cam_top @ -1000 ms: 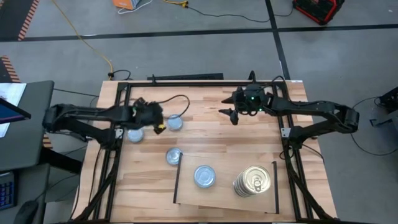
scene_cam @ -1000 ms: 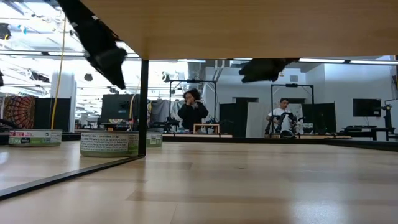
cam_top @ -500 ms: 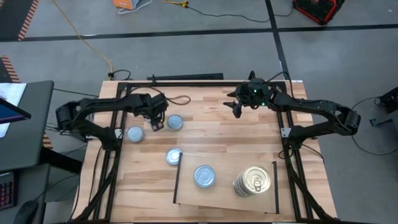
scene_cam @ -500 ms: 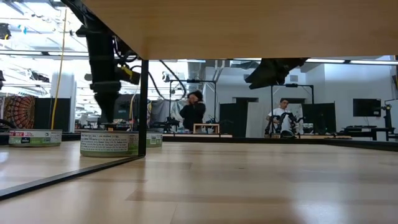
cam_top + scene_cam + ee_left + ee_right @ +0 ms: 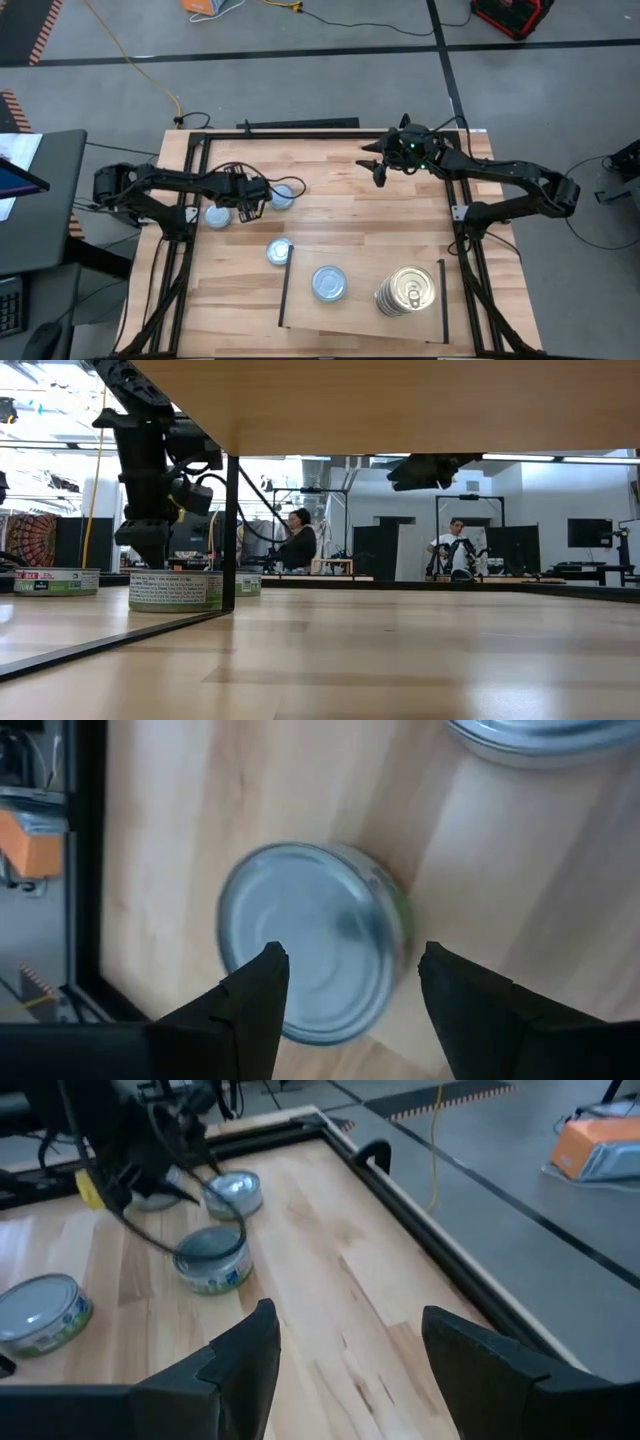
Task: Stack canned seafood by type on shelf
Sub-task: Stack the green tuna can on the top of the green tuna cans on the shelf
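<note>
Three silvery-blue tins rest flat on the plank tabletop (image 5: 217, 214), (image 5: 283, 196), (image 5: 279, 251). The last one lies against the shelf's left black strip. The shelf (image 5: 365, 262) carries one silvery-blue tin (image 5: 329, 283) and a stack of gold-lidded tins (image 5: 406, 290). My left gripper (image 5: 255, 196) points down at a slant, open, between the two far-left tins. In its wrist view, a silvery-blue tin (image 5: 310, 945) lies below the gripper (image 5: 350, 955), apart from the fingertips. My right gripper (image 5: 379, 172) hangs open (image 5: 345, 1315) in the air over the far part of the table.
Black frame rails (image 5: 300, 135) border the table. A black cable (image 5: 285, 160) loops from the left arm above the tins. There is bare tabletop (image 5: 350, 215) between the arms. In the low view, people (image 5: 300, 540) sit in the room behind the table.
My left gripper has turned and has come down toward the tins at the far left. My right gripper has drawn back a little toward the far edge. No tin has moved.
</note>
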{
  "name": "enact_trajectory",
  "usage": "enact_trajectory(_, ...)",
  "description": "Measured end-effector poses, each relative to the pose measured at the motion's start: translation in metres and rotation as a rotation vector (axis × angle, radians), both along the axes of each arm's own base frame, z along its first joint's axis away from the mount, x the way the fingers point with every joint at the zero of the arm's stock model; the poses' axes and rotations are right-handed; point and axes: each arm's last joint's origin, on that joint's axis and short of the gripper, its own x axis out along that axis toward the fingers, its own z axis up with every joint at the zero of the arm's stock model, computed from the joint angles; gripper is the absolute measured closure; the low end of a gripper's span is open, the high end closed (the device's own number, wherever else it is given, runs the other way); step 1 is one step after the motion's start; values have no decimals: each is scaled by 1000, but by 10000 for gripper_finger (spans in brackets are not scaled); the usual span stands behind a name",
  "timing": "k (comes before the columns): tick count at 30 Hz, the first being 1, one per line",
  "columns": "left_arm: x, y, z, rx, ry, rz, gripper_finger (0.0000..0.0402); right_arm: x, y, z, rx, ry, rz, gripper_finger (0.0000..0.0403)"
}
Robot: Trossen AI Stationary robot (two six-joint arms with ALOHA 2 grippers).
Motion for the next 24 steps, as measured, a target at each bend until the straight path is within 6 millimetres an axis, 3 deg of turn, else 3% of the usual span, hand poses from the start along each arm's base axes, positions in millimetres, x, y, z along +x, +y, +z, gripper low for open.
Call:
enact_trajectory(7,-1,-1,-6,-50,-36,11,190,1,-1,3,-18,-28,0,133)
enact_trajectory(12,-8,-3,-21,-48,-29,-21,215,1,0,3,-13,-32,15,133)
enact_trajectory(18,-12,-3,-28,2,-41,0,282,1,0,3,-8,-34,30,133)
enact_trajectory(24,-11,-8,-29,-66,-74,14,387,1,0,3,-8,-34,30,133)
